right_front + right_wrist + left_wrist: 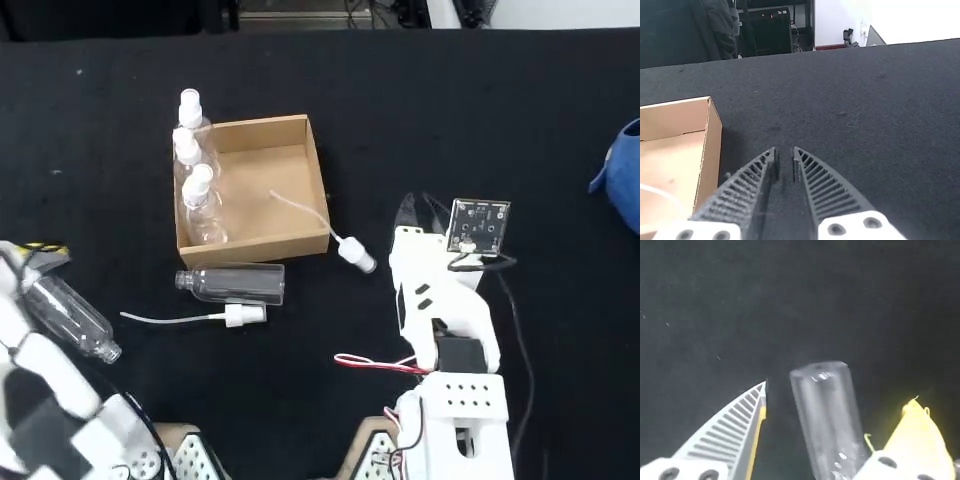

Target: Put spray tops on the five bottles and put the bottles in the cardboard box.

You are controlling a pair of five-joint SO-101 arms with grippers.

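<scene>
Left claw (837,395): open over a clear bottle (65,315) with no top fitted, at the near left corner of the tabletop (480,110). Its open neck points toward the centre.

Loose spray top (245,315): lies flat on the tabletop, its thin tube running leftward. It sits just in front of the lying bottle without touching it.

Lying bottle (232,283): on its side, uncapped, just in front of the near wall of the cardboard box (318,175) and outside it.

Cardboard box: open, at mid-tabletop. Three capped bottles (200,200) stand inside in a row along its left wall, each with a white spray top on.

Second spray top (355,255): head rests on the tabletop just off the box's near right corner. Its tube rises over the wall into the box.

Right claw (784,152): fingers slightly apart, a narrow gap between them and nothing in it. It is right of the box, near the second spray top.

Blue object (622,180): at the far right edge, well apart from everything else.
</scene>
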